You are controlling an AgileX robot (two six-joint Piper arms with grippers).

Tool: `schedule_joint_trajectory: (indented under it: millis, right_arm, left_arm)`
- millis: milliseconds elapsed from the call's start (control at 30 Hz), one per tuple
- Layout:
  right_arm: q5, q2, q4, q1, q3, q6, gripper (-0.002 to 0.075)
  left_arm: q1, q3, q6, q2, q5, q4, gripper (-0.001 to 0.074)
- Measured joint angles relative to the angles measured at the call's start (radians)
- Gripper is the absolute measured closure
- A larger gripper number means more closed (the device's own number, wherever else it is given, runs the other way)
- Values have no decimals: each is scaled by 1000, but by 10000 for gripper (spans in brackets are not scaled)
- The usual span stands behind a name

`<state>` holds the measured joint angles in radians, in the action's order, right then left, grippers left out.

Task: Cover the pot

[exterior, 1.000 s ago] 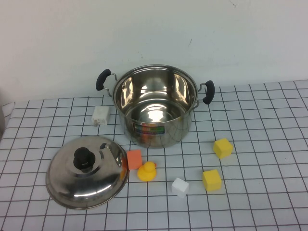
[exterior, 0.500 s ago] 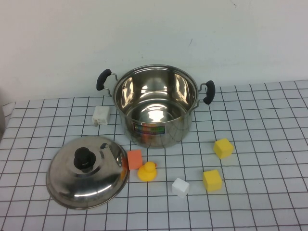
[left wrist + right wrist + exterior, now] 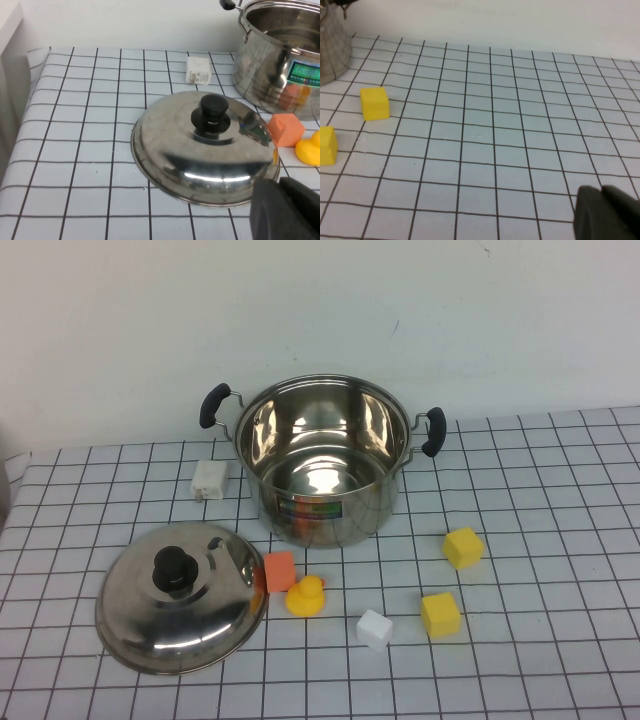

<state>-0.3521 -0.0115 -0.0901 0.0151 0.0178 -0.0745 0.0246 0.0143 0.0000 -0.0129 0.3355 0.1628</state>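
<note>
The pot (image 3: 325, 455) stands open and upright at the back middle of the checked table, black handles at both sides. It also shows in the left wrist view (image 3: 280, 60) and, as a sliver, in the right wrist view (image 3: 330, 50). The domed steel lid (image 3: 180, 595) with its black knob (image 3: 173, 568) lies on the table front left of the pot. Neither arm shows in the high view. My left gripper (image 3: 280, 186) is shut and empty, close to the lid (image 3: 200, 150). My right gripper (image 3: 601, 191) is shut and empty over bare table, well away from the pot.
An orange block (image 3: 279, 570) and a yellow duck (image 3: 305, 596) lie beside the lid's rim. A white cube (image 3: 374, 628) and two yellow blocks (image 3: 463, 547) (image 3: 440, 613) lie front right of the pot. A white plug (image 3: 209, 480) sits left of the pot.
A grey shape at the high view's left edge is still in sight. The pot, lid and blocks have not moved.
</note>
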Motion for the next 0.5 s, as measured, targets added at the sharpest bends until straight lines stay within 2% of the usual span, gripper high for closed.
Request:
schedule_joint_trajectory:
  millis: [200, 500]
  right_arm:
    - [0, 0, 0, 0, 0, 0, 717]
    - [0, 0, 0, 0, 0, 0, 717]
  left_arm:
    - [0, 6, 0, 0, -143, 0, 737]
    - [0, 6, 0, 0, -763, 0, 738]
